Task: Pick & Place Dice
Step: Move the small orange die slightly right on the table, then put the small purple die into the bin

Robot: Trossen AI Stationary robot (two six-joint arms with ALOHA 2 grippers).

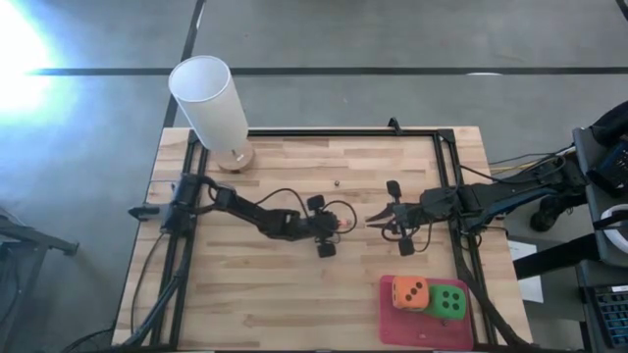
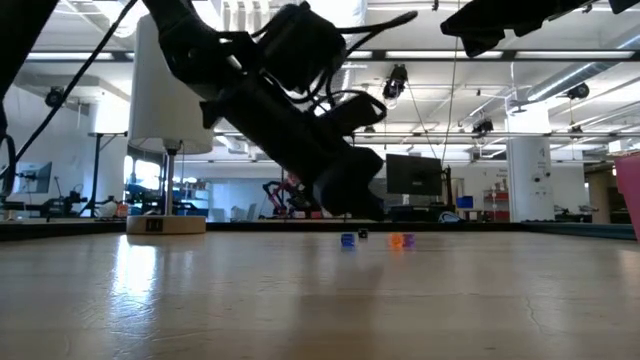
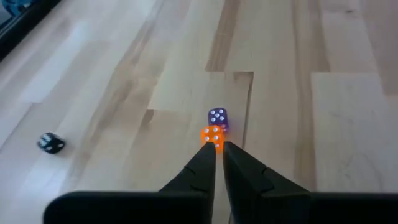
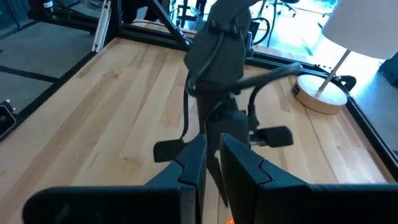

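Note:
A large orange die [image 1: 410,293] and a bright green die [image 1: 449,301] lie on the pink mat [image 1: 392,322] at the table's near right. Mid-table, a tiny orange die [image 3: 212,135] sits on the wood with a tiny purple die [image 3: 217,116] right beside it, on its right. My left gripper [image 3: 217,150] is shut, slanting down, with its tips just short of the tiny orange die. My right gripper [image 1: 372,221] hovers shut a little to the right, facing the left one, with nothing in it. My left gripper's fingertips [image 3: 209,154] stand right at the tiny orange die's near side [image 3: 211,143]. I cannot tell whether they touch it. The die rests on the table and is not between the fingers.
A tall white lamp [image 1: 209,98] on a round wooden base stands at the far left corner. A tiny black die [image 3: 51,143] lies on the wood farther back. A black frame [image 1: 453,186] rims the table. Bare wood lies in front of the left arm.

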